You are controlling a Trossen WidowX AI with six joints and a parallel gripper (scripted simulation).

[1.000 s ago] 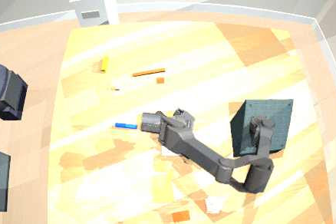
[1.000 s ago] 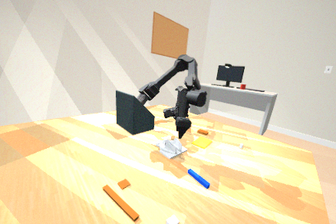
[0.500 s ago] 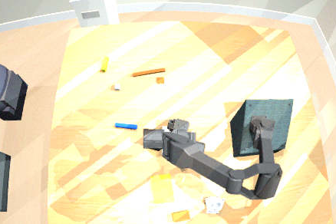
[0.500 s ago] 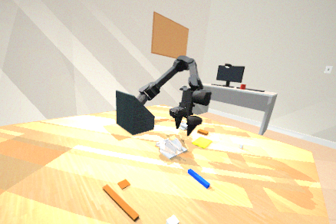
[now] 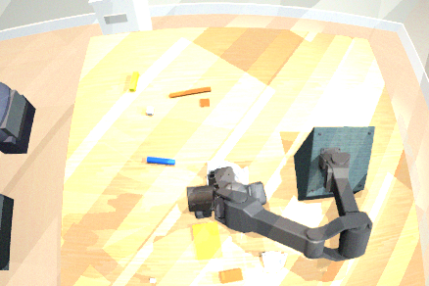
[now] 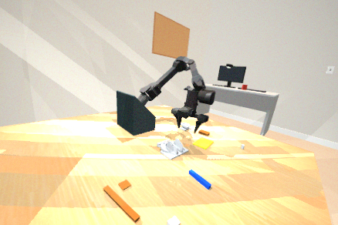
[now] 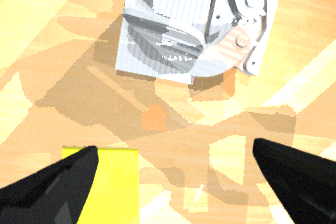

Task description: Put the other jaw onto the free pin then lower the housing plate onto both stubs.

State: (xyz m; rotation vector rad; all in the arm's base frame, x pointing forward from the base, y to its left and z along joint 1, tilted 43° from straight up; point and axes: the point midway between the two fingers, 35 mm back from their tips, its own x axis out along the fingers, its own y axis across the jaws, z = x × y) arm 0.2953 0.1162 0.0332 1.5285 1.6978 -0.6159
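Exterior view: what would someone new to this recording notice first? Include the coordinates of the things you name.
The black arm catches the eye first, arching from its dark angled block [image 5: 336, 137] [image 6: 133, 115], its hand [image 6: 187, 130] [image 7: 177, 149] open above the wooden table. Just beside the hand's spot, the white gear assembly [image 6: 172, 149] [image 7: 165, 45] sits on the tabletop. Brightest in color are the flat yellow square [image 5: 207, 241] [image 6: 203, 143] [image 7: 115, 185] near it and the blue bar [image 5: 161, 161] [image 6: 200, 179] toward the viewer.

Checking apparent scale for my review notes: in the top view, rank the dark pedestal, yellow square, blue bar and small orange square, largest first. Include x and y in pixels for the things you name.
1. Dark pedestal [image 5: 346, 139] [image 6: 130, 115]
2. Yellow square [image 5: 207, 241] [image 6: 203, 143] [image 7: 115, 185]
3. Blue bar [image 5: 161, 161] [image 6: 200, 179]
4. Small orange square [image 5: 205, 103] [image 6: 124, 185]
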